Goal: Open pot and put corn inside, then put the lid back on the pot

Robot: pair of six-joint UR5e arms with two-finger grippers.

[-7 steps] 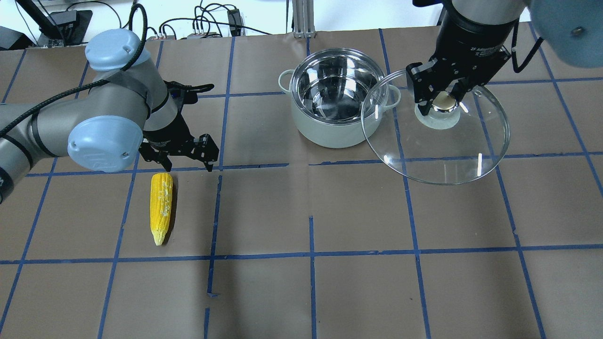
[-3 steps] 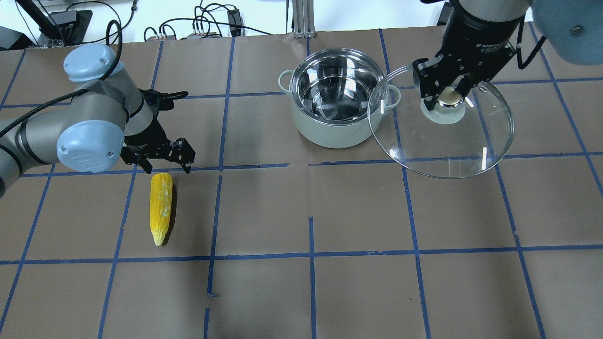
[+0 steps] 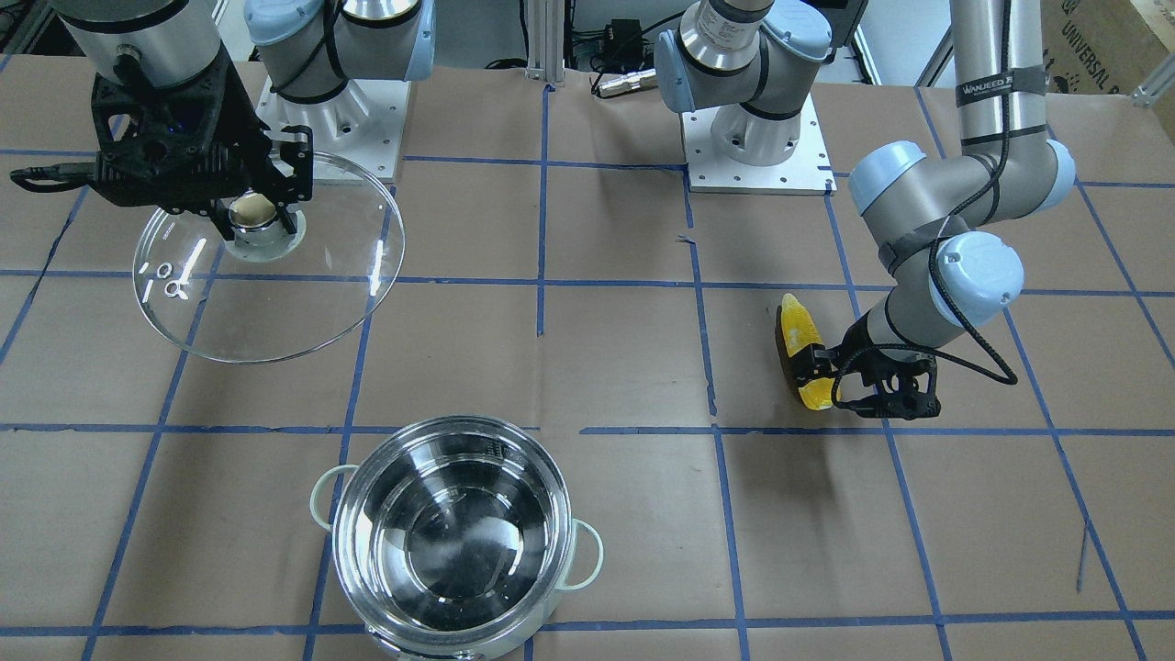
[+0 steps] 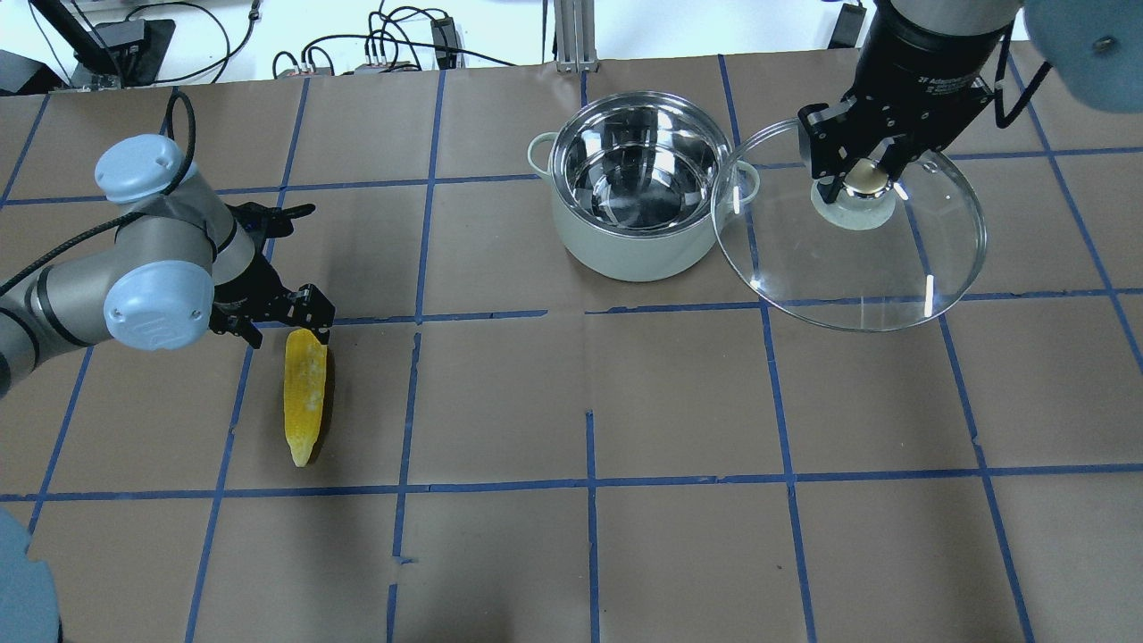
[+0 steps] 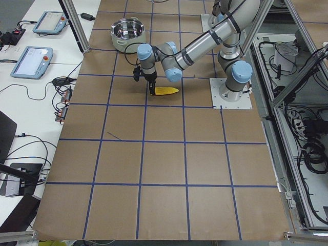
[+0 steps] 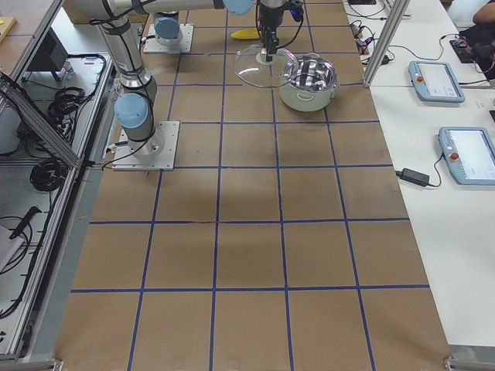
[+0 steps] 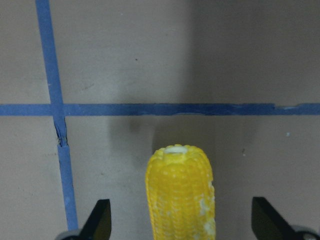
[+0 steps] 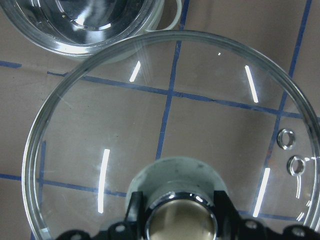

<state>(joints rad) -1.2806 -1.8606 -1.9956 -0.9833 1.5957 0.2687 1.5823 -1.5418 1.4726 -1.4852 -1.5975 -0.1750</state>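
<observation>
The yellow corn (image 4: 304, 397) lies on the table at the left, blunt end toward the far side. My left gripper (image 4: 286, 332) is open and low, with its fingers on either side of the corn's blunt end (image 7: 181, 195). The open steel pot (image 4: 625, 254) stands at the far centre and is empty (image 3: 344, 514). My right gripper (image 4: 859, 179) is shut on the knob of the glass lid (image 4: 857, 268) and holds it in the air to the right of the pot. In the overhead view the lid's edge overlaps the pot's right handle. The lid also shows in the right wrist view (image 8: 170, 115).
Brown paper with a blue tape grid (image 4: 589, 487) covers the table. The two arm bases (image 3: 753, 138) stand at the robot's edge. Cables (image 4: 393, 45) lie beyond the far edge. Tablets (image 6: 437, 81) lie on a side bench.
My left gripper has moved left and down, so its open fingers now flank the corn's blunt end. My right gripper has carried the lid slightly right and away from the pot.
</observation>
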